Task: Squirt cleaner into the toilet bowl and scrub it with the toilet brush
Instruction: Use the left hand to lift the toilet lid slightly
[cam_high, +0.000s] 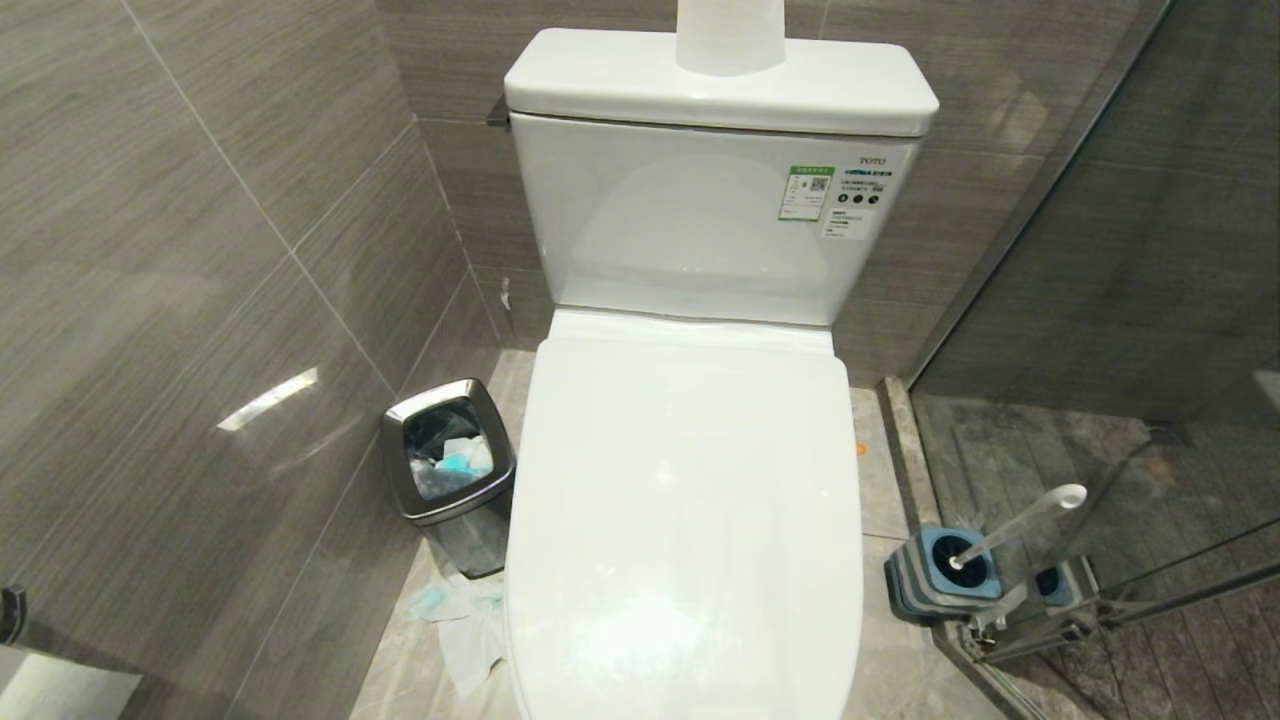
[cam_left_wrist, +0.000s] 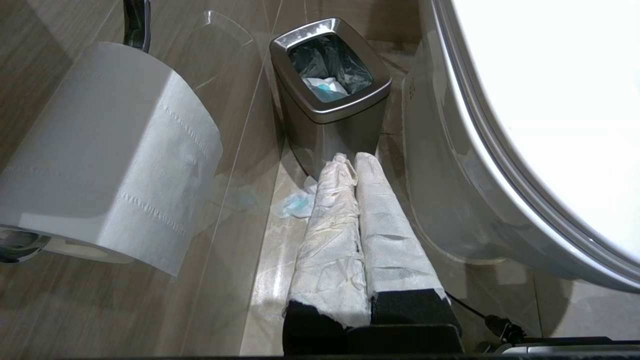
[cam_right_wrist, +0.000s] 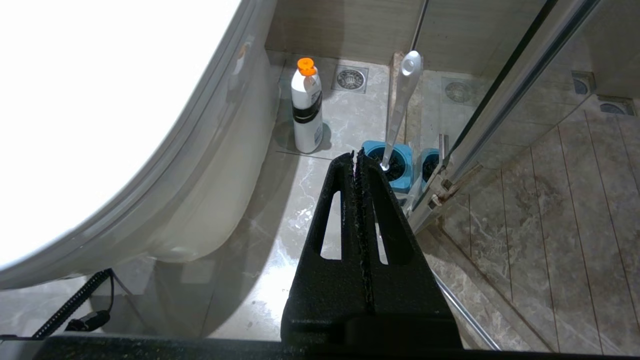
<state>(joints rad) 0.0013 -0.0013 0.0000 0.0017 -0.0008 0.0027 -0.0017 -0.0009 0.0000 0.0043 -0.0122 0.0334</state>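
Note:
The toilet bowl (cam_high: 685, 520) fills the middle of the head view with its white lid down, so its inside is hidden, and no cleaner shows. The toilet brush (cam_high: 1020, 525) leans in its grey-and-blue holder (cam_high: 945, 575) on the floor to the toilet's right, against the glass. My right gripper (cam_right_wrist: 356, 156) hangs shut and empty just short of that holder (cam_right_wrist: 395, 167), with the brush handle (cam_right_wrist: 400, 110) beyond it. A white bottle with an orange cap (cam_right_wrist: 306, 112) stands by the toilet's base. My left gripper (cam_left_wrist: 348, 159), its fingers wrapped in white tissue, is shut and empty beside the toilet's left flank (cam_left_wrist: 450, 200).
A square steel bin (cam_high: 450, 470) holding blue-stained tissues stands left of the toilet, with more tissues (cam_high: 455, 620) on the floor before it. A paper roll (cam_left_wrist: 110, 155) hangs on the left wall. A glass shower partition (cam_high: 1100, 400) closes the right side.

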